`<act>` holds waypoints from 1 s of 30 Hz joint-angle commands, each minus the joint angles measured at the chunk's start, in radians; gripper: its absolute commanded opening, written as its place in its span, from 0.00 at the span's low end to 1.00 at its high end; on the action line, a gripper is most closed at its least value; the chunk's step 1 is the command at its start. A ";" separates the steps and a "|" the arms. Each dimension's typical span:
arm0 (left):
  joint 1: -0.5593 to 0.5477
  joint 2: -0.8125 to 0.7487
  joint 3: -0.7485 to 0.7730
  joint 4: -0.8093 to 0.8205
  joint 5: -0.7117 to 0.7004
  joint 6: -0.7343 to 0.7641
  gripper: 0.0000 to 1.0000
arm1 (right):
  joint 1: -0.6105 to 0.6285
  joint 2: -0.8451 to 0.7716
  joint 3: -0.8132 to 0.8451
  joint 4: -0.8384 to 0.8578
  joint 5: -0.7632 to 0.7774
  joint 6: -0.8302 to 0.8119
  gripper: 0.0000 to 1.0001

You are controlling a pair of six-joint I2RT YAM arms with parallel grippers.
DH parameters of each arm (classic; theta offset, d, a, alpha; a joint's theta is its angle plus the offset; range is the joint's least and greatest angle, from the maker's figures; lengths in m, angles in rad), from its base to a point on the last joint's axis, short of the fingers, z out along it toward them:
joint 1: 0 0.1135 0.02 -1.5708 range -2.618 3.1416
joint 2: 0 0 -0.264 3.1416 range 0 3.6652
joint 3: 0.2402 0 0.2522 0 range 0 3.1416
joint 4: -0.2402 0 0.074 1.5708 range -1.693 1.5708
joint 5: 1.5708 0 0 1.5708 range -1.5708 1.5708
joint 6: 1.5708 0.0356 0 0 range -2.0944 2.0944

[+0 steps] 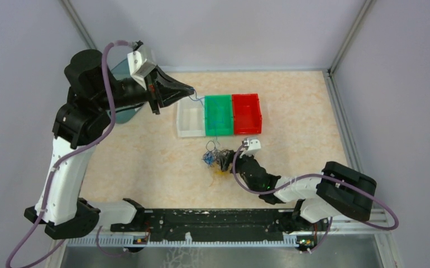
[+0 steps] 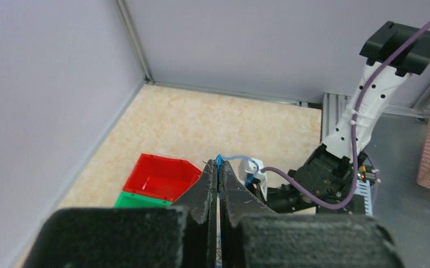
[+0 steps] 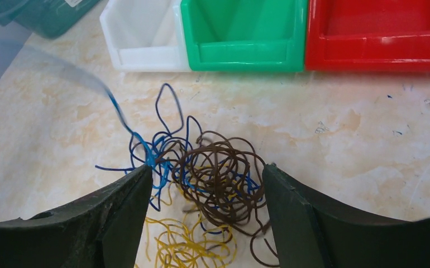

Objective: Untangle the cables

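The left arm (image 1: 65, 167), raised closest to the overhead lens, ends up and to one side of the green bin (image 3: 246, 56). Its left claw (image 2: 218, 167) is pressed together, pinching one blue cable (image 3: 118, 114) at the very tips. The table (image 3: 341, 128) is a mottled beige, stone-patterned sheet. The green bin, the white bin (image 3: 146, 56) touching it on one side and the red bin (image 3: 380, 53) on the other are glossy moulded plastic boxes. The right claw (image 3: 207, 212) stands spread on the near side of the green bin, one finger on each side of the knotted cables (image 3: 213, 178), gripping nothing. The blue cable slants up from that knot, past the green bin, to the left claw. With nothing pinning the heap, a further pull would likely drag or lift the whole clump. It could also cinch the loops tighter, or the thin, slick strand could slip from the pinch or snag on the green bin's rim. The brown cable (image 3: 224, 162) forms a dense, springy round coil. The yellow cable (image 3: 185, 245) lies in loose flat curls nearer than it, farthest from the green bin.
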 commanded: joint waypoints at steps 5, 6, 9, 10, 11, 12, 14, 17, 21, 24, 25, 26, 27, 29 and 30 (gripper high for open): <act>-0.005 0.010 0.108 0.087 -0.084 0.037 0.00 | 0.009 -0.037 -0.032 0.028 0.029 0.033 0.73; -0.005 0.012 0.121 0.098 -0.084 0.038 0.00 | 0.009 -0.035 -0.033 0.026 0.030 0.034 0.73; -0.005 0.024 0.173 0.123 -0.081 0.038 0.00 | 0.009 -0.034 -0.040 0.017 0.028 0.043 0.73; -0.006 0.026 0.186 0.135 -0.080 0.041 0.00 | 0.009 -0.034 -0.044 0.014 0.027 0.047 0.73; -0.005 0.027 0.194 0.145 -0.080 0.049 0.00 | 0.009 -0.033 -0.045 0.011 0.023 0.052 0.73; -0.005 0.025 0.197 0.162 -0.080 0.059 0.00 | 0.008 -0.032 -0.046 0.005 0.023 0.058 0.73; -0.005 0.015 0.197 0.209 -0.088 0.066 0.00 | 0.009 -0.026 -0.047 -0.009 0.020 0.069 0.73; -0.005 0.007 0.194 0.249 -0.094 0.064 0.00 | 0.009 -0.031 -0.051 -0.003 0.010 0.069 0.72; -0.006 -0.015 0.126 0.235 -0.117 0.092 0.00 | 0.009 -0.100 -0.031 -0.050 0.005 0.048 0.73; -0.005 -0.057 -0.029 0.248 -0.170 0.133 0.00 | 0.009 -0.185 -0.002 -0.107 0.007 0.017 0.73; -0.006 -0.073 -0.078 0.256 -0.185 0.147 0.00 | 0.009 -0.212 0.008 -0.126 0.008 0.010 0.73; -0.005 -0.086 -0.131 0.263 -0.197 0.156 0.00 | 0.009 -0.238 0.019 -0.145 0.010 0.002 0.74; -0.006 -0.097 -0.175 0.270 -0.210 0.162 0.00 | 0.009 -0.266 0.031 -0.161 0.015 -0.006 0.74; -0.006 -0.109 -0.253 0.275 -0.226 0.173 0.00 | 0.008 -0.317 0.041 -0.179 0.023 -0.019 0.74; -0.005 -0.109 -0.281 0.270 -0.231 0.183 0.00 | 0.008 -0.339 0.048 -0.185 0.028 -0.033 0.75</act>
